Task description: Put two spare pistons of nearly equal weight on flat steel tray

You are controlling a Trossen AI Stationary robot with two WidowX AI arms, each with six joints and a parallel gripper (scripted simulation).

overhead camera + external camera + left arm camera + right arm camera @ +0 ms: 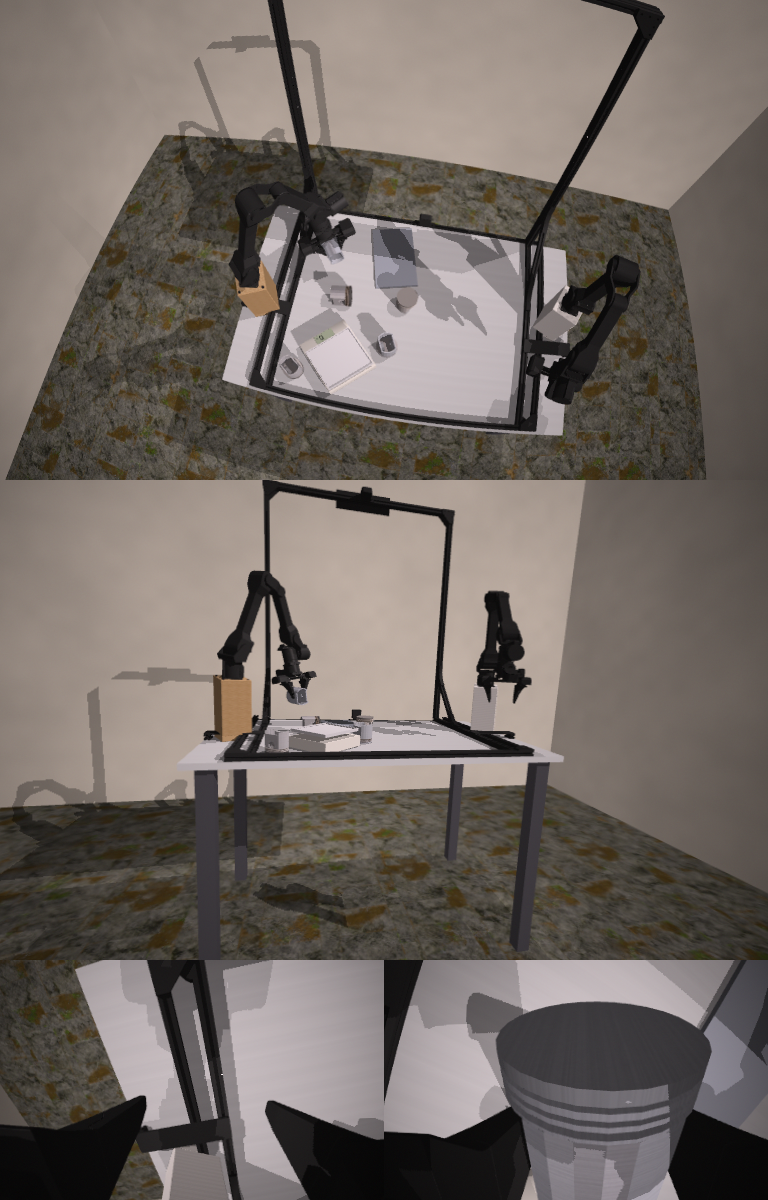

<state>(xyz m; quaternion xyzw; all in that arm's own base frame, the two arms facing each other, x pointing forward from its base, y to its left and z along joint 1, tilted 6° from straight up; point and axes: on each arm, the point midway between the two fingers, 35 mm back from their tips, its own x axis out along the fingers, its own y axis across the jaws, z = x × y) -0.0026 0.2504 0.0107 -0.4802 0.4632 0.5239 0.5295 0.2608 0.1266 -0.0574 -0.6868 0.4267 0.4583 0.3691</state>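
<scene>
You see your left gripper [547, 379] [502, 700] [207, 1103] standing wide open, its two black fingers near, one left and one right, with nothing between their tips. Past them, two black rails of the frame [589, 135] [444, 621] [180, 1062] run side by side over the pale tabletop [453, 362] [407, 743] [310, 1050], joined by a crosspiece [547, 346] [187, 1135]. Nearest you stands a whitish block [557, 320] [484, 709] [195, 1175]. Gray shadows lie along the rails; to your left shows mottled floor [198, 424] [396, 887] [50, 1060].

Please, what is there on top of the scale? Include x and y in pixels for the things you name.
No piston stands on the scale [338, 360] [325, 739]; its plate and small display show in the top view. What lies under it cannot be seen, because it covers that.
</scene>
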